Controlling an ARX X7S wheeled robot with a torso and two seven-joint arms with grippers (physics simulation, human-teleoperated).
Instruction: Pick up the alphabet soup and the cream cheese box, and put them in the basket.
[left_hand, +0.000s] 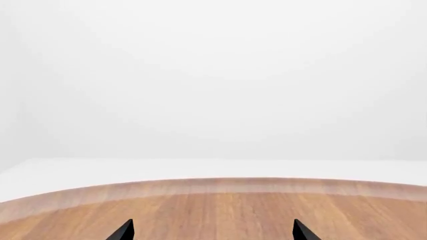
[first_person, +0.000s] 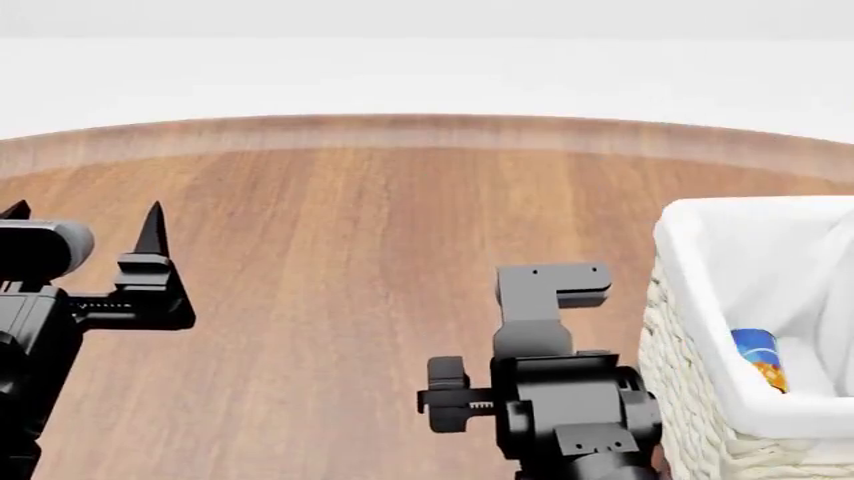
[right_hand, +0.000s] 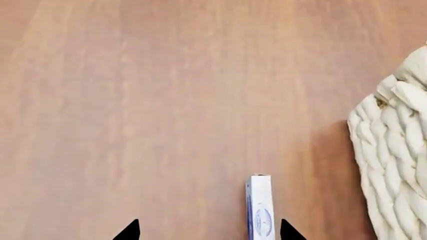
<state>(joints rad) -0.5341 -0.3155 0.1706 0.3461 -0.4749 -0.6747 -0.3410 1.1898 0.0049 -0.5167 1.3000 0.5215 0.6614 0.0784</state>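
Left wrist view: the left gripper showed two black fingertips set wide apart above the wooden table, with nothing between them. The table's curved far edge met a white floor and wall.

Head view: the left gripper hung over the table at left, fingers spread and empty. The right gripper pointed down just left of the basket; its fingertips were hidden by its own body. The alphabet soup lay inside the basket against the white liner.

Right wrist view: the right gripper had its fingertips apart. The cream cheese box stood on edge between them, nearer one fingertip; contact could not be determined. The basket's woven wall stood near the box, apart from it.
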